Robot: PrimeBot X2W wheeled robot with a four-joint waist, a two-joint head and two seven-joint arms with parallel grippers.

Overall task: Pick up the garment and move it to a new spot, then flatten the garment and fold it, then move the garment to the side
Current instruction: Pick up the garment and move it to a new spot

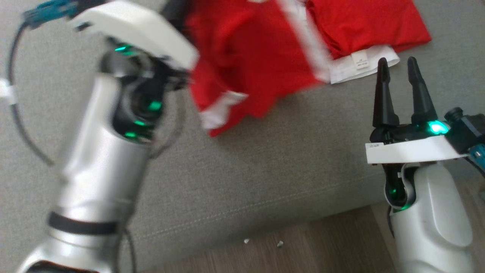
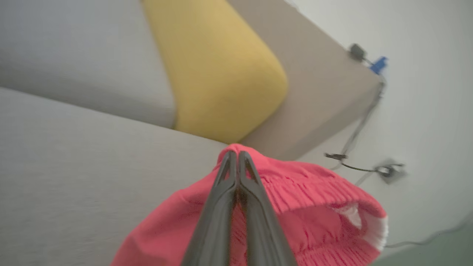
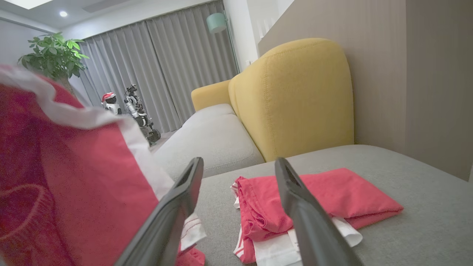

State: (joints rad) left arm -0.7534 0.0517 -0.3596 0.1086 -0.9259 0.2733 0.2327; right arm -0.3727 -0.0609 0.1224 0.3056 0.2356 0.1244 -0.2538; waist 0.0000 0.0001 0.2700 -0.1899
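The garment [image 1: 250, 57], red with white trim, hangs lifted above the grey sofa seat [image 1: 265, 167]. My left gripper [image 2: 236, 155] is shut on a bunched edge of the garment [image 2: 314, 207]; in the head view the fingers are out of frame, past the top edge. To the right, my right gripper [image 1: 396, 64] stands open and holds nothing, its tips close to a white labelled layer. In the right wrist view the right gripper [image 3: 239, 162] points toward the sofa back, with the hanging garment [image 3: 74, 177] on its left.
A folded red and white pile [image 3: 332, 192] lies on the seat ahead of the right fingers, also at the head view's top right [image 1: 363, 22]. A yellow cushion [image 3: 295, 96] stands behind. Wooden floor [image 1: 303, 250] borders the seat's front edge. Cables [image 2: 354, 140] run along the wall.
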